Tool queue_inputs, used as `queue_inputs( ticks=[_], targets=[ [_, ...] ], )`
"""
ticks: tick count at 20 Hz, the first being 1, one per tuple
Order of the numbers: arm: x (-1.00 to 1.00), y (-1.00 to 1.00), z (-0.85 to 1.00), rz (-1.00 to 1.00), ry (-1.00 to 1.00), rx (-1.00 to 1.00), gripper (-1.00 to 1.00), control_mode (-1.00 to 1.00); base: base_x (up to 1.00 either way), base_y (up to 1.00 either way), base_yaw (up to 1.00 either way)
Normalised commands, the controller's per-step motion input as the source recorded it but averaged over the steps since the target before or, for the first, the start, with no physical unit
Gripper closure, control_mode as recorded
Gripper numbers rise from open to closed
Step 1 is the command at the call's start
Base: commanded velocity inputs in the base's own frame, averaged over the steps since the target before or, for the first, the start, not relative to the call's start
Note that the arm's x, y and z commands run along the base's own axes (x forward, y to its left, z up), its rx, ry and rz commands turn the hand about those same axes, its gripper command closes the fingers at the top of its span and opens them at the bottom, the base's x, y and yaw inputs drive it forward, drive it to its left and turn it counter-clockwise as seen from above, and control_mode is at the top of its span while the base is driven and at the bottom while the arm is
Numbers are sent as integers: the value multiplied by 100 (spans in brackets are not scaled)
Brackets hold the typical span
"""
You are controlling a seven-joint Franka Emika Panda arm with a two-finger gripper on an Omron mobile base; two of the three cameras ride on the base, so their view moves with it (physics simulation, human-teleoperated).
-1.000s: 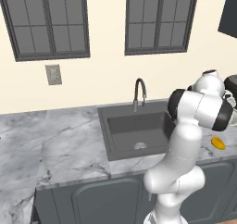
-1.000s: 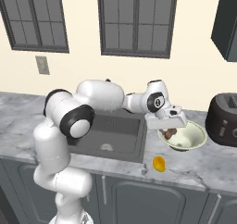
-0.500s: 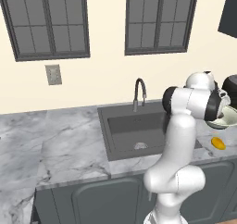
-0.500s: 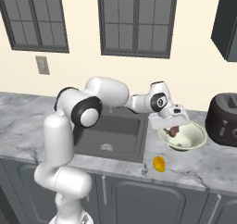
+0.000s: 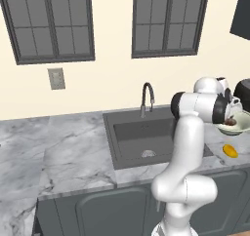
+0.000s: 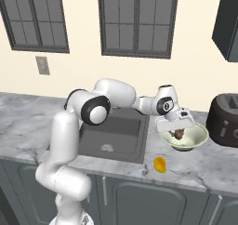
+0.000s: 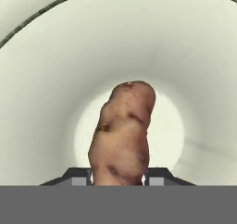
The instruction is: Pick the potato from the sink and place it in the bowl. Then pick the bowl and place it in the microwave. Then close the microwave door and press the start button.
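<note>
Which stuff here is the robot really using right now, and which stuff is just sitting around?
Using:
- potato, clamped in the gripper
- bowl, right under the potato
- sink, where it came from

Just sitting around:
- small orange item on the counter
- dark toaster
- faucet

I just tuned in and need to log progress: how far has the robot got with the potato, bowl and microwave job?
Done: the small brown oblong potato is out of the dark grey sink. In hand: the gripper holds the potato between its fingers, right above the floor of the pale cream round bowl, not yet let go. Left: release it, carry the bowl to the microwave, close the door, press start.
</note>
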Motion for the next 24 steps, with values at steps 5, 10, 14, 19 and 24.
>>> queue_inputs(
  ticks=[5, 10, 14, 19, 24],
  targets=[
    [0, 0, -15, 1, 0, 5, -100, -100, 0, 0, 0],
    [0, 0, 10, 0, 0, 0, -100, -100, 0, 0, 0],
    [-27, 14, 55, 3, 0, 0, -100, -100, 0, 0, 0],
    [-73, 62, 31, 10, 0, -3, -100, -100, 0, 0, 0],
    [-54, 72, -6, 9, 1, -10, -100, -100, 0, 0, 0]
  ],
)
